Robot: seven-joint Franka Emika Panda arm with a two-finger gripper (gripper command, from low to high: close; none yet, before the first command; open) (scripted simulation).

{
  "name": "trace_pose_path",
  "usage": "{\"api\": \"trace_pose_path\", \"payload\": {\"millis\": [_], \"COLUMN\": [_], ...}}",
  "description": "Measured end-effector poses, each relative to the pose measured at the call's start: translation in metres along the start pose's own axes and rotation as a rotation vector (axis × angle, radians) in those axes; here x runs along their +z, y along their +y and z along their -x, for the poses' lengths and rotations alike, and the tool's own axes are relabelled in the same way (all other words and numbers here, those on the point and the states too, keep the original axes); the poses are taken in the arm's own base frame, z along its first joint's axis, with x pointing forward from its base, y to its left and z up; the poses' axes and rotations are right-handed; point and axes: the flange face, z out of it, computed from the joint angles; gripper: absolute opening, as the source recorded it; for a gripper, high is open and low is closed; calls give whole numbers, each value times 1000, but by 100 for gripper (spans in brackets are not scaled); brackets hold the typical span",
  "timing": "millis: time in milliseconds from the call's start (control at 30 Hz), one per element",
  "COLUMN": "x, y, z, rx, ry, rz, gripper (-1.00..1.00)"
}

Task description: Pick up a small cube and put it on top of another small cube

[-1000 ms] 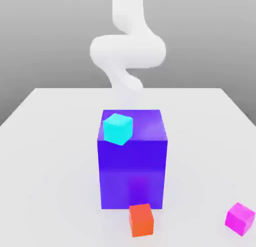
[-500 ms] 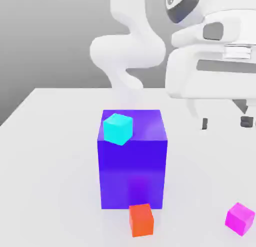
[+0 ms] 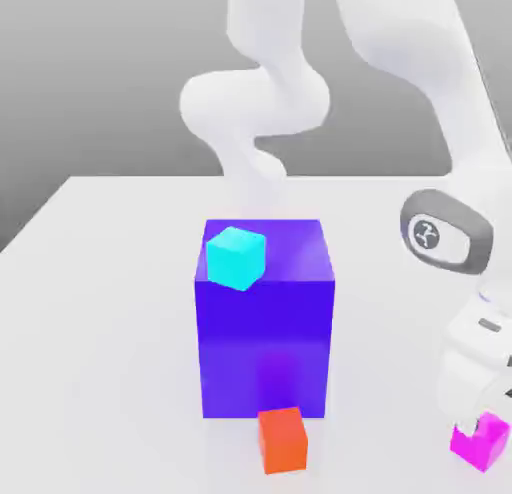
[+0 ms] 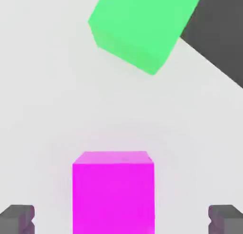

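The gripper (image 4: 121,219) is wide open and holds nothing, its two fingers (image 4: 16,218) standing on either side of the small cube (image 4: 114,193) without touching it.

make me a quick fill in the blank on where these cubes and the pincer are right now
1. The cyan cube sits on top of the big ____ block.
2. The open pincer has its fingers on either side of the ____ cube.
3. The orange-red cube rests on the table in front of the big block, at the exterior view's ____ edge.

Missing words: blue-purple; magenta; bottom
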Motion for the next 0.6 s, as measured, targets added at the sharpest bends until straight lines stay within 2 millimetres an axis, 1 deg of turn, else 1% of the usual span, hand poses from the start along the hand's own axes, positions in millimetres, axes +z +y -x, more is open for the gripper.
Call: {"api": "trace_pose_path", "payload": {"millis": [33,200,233,267,300,400,433,600], "x": [8,8,12,7,-3,-41,-50,-73], "y": [0,0,0,0,0,0,-3,-30], "z": [1,1,1,1,0,1,-3,-41], "rx": [-1,-1,-1,-1,-1,-1,1,32], "ry": [0,0,0,-1,-1,-1,-1,0], "rz": [1,0,1,0,0,0,1,1], "gripper": [-100,-100,-100,-100,-100,-100,-100,-100]}}
